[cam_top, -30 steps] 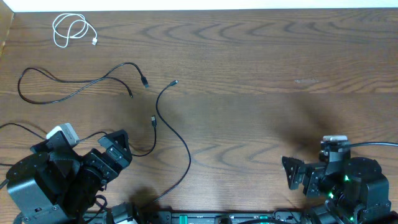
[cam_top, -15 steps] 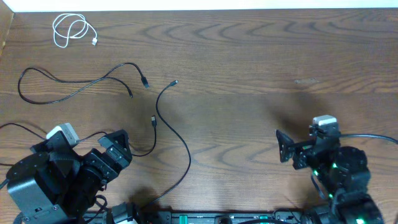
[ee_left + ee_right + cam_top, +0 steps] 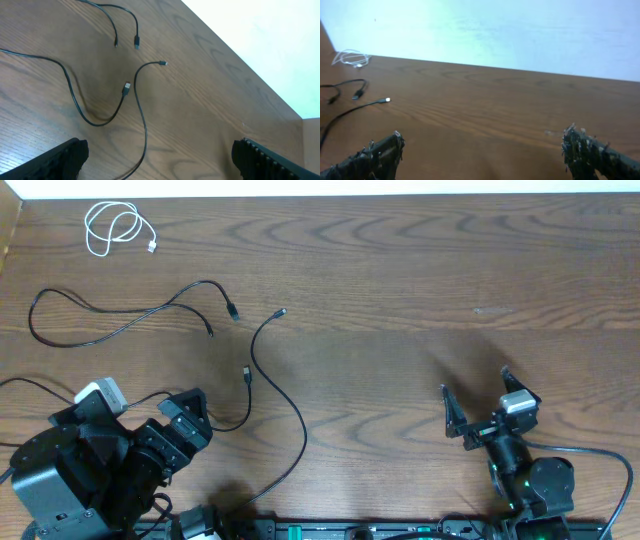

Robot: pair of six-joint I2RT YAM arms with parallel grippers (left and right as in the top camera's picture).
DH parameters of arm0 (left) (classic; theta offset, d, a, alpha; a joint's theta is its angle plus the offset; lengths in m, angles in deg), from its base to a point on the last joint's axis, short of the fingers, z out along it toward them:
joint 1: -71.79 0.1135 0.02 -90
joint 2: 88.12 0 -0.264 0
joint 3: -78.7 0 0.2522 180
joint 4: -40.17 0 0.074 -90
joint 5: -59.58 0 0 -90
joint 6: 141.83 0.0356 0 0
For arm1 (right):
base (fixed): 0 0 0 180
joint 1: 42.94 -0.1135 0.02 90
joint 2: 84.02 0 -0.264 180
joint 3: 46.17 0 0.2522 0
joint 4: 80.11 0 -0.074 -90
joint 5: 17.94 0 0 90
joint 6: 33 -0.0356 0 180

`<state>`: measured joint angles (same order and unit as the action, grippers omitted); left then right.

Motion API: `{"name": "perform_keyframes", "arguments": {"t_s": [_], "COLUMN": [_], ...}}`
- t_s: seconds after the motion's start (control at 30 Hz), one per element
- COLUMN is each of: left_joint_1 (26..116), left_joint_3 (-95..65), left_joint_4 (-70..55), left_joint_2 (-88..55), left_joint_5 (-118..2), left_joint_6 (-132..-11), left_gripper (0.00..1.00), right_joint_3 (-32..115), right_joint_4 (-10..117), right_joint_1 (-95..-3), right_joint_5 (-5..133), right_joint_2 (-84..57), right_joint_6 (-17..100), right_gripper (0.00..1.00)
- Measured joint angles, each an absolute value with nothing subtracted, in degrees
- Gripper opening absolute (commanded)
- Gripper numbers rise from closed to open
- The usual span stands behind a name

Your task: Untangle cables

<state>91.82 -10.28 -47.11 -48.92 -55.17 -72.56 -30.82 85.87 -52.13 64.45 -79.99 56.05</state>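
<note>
A small white cable (image 3: 112,228) lies coiled at the far left corner. Three thin black cables lie spread over the left half. One long cable (image 3: 120,315) loops at left and ends in two plugs. A short curved cable (image 3: 246,375) lies just ahead of my left gripper (image 3: 190,418). A third black cable (image 3: 290,405) runs from a plug down to the near edge and passes to the right of my open left gripper (image 3: 65,157). My right gripper (image 3: 477,395) is open over bare wood at the near right, far from every cable. The white coil (image 3: 351,57) shows far off in the right wrist view.
The wooden table (image 3: 400,280) ends in a white wall along its far edge. A thicker black wire (image 3: 590,450) trails from the right arm's base. Another thick wire (image 3: 30,385) leads to the left arm's base at the near left.
My right arm has shifted left and forward from the near right corner and turned its open fingers up the table. The left arm and the cables have not moved.
</note>
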Motion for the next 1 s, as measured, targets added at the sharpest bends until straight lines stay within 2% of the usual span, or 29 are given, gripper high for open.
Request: {"name": "perform_keyframes", "arguments": {"t_s": [0.5, 1.0], "left_joint_1": [91.82, 91.82], "left_joint_3": [-10.28, -10.28], "left_joint_4": [-47.09, -47.09], "left_joint_2": [-48.92, -48.92], "left_joint_5": [-55.17, -55.17], "left_joint_6": [-72.56, -72.56], "left_gripper": [0.97, 0.97], "right_joint_3": [-31.87, -31.87], "right_joint_4": [82.38, 82.05], "right_joint_1": [-40.52, -42.34], "right_joint_5": [65.74, 68.01], "right_joint_2": [-83.31, -83.31], "right_joint_6": [56.33, 56.33], "right_gripper": [0.99, 0.99]}}
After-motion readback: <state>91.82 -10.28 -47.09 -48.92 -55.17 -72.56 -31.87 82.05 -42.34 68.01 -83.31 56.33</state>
